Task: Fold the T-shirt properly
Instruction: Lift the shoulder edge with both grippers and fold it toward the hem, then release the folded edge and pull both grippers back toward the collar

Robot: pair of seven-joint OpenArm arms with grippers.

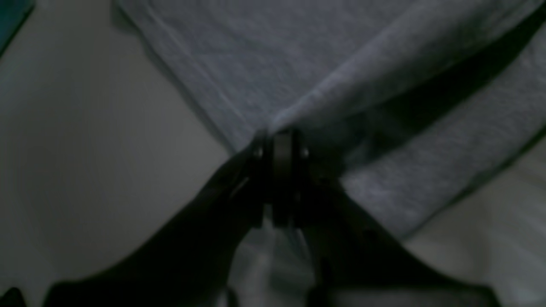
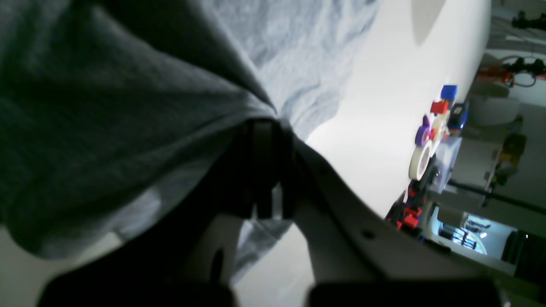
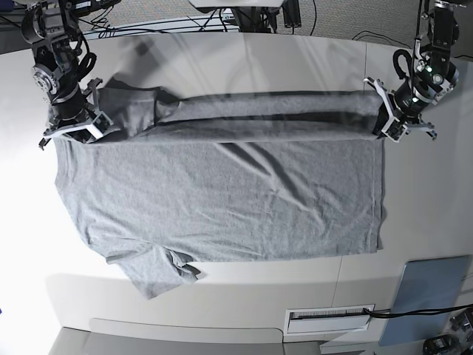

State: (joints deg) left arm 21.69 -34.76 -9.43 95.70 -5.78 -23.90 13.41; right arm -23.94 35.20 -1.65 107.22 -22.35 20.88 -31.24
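Note:
The heather-grey T-shirt point(image 3: 222, 200) lies spread plain side up on the white table point(image 3: 421, 207), neck end to the left, one sleeve point(image 3: 151, 270) at the near left. Its far long edge is lifted and stretched into a taut band between the two grippers. My left gripper point(image 3: 384, 124) is shut on the hem corner at the right; in the left wrist view the fingers point(image 1: 279, 147) pinch the cloth point(image 1: 264, 55). My right gripper point(image 3: 74, 127) is shut on the shoulder end at the left; in the right wrist view it point(image 2: 264, 128) grips bunched cloth point(image 2: 85, 106).
A flat grey-blue pad point(image 3: 432, 285) lies at the near right corner. A slotted vent point(image 3: 329, 318) sits in the table's front edge. Tape rolls and small coloured parts point(image 2: 431, 145) stand along a table edge. Cables point(image 3: 244, 18) run behind the table.

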